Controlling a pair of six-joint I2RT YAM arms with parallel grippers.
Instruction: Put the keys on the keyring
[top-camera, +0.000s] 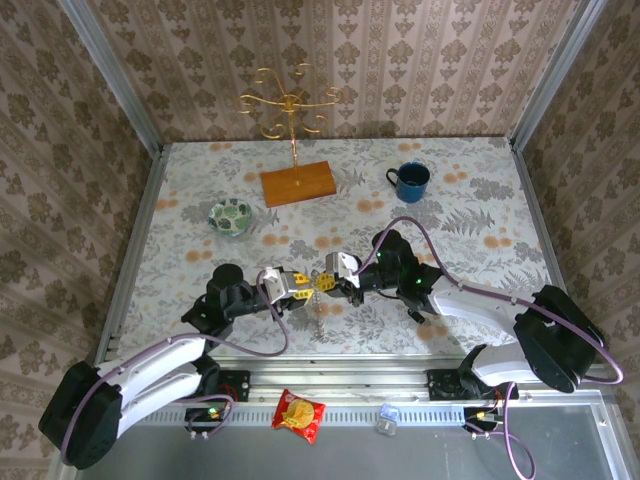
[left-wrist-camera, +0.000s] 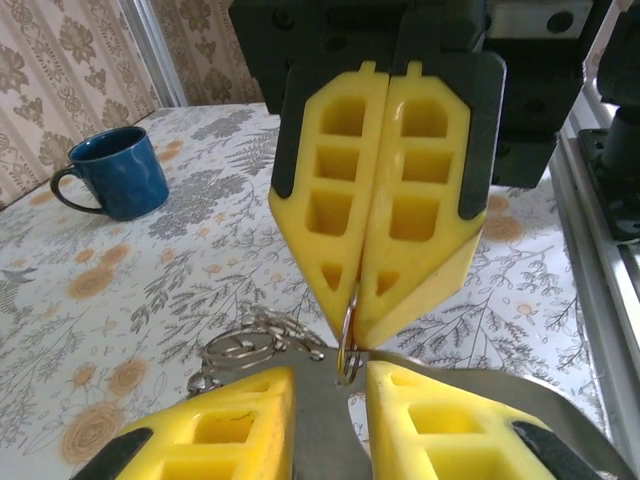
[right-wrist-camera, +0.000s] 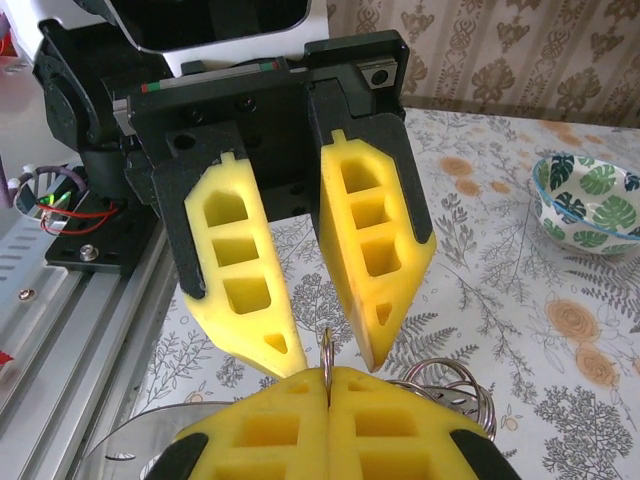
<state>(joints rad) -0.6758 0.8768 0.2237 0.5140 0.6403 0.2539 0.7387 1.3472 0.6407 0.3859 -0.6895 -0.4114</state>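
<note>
Looks like threading step. R gripper (right-wrist-camera: 327, 375) pressed together, pinching small wire ring (right-wrist-camera: 326, 348); L gripper (left-wrist-camera: 330, 372) spread, keyring (left-wrist-camera: 320, 445) band betw. its fingers, well apart from blue mug (left-wrist-camera: 115, 175). Next: ease ring onto band, no slip.

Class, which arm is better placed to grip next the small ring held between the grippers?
Left, probably. The right gripper is shut on the small metal ring, so it is busy; the left gripper is open, fingers either side of that ring.

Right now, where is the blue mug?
In the top view the blue mug stands at the far right of the table, right of the wooden base.
</note>
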